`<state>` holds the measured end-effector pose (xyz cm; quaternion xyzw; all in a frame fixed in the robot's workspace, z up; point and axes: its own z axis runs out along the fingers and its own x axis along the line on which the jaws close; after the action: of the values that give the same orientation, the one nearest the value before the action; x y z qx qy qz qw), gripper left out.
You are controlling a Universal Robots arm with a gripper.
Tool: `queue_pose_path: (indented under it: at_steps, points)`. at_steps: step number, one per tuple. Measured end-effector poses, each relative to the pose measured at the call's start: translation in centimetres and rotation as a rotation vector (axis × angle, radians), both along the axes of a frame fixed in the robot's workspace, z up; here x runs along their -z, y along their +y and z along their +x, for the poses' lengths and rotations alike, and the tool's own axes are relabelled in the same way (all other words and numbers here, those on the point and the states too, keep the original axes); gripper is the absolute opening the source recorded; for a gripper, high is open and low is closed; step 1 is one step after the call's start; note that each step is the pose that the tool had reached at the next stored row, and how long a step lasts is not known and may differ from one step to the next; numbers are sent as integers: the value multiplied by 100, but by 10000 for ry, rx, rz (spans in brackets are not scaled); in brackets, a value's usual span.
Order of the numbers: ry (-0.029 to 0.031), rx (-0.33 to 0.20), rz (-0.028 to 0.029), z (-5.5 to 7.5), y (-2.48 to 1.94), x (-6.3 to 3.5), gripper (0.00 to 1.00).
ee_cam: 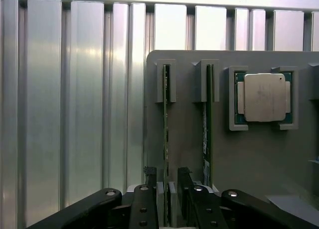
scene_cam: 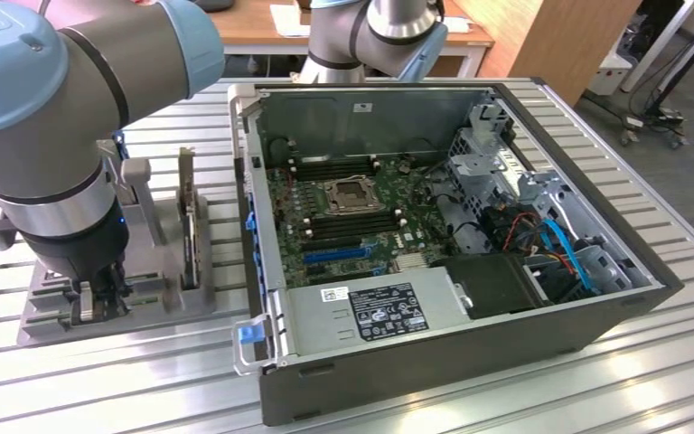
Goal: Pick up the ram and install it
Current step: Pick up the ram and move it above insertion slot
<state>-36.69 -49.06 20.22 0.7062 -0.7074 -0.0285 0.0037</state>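
Green ram [ee_cam: 166,119] stands on edge in the grey holder [ee_cam: 249,159] at the exterior view's left, the released gripper [ee_cam: 166,178] straddling it, jaws spread.

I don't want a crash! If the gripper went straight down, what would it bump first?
The gripper would probably first meet the thin green ram stick, on edge between its open jaws, in the grey holder.

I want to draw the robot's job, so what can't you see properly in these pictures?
- Wrist view: the ram stands edge-on, so its flat sides are hidden; its near end is lost inside the claw.
- Exterior view: the arm blocks part of the gray holder.
- Exterior view: the label print is too small.
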Motion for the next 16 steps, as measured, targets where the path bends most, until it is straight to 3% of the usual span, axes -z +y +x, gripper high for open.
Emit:
queue_pose_path:
  at_steps: [11, 14, 15, 16]
  points:
    - [0, 0, 0, 0, 0, 1, 31]
    - [0, 0, 0, 0, 0, 1, 29]
    - [0, 1, 0, 0, 0, 1, 23]
    - [0, 0, 0, 0, 0, 1, 23]
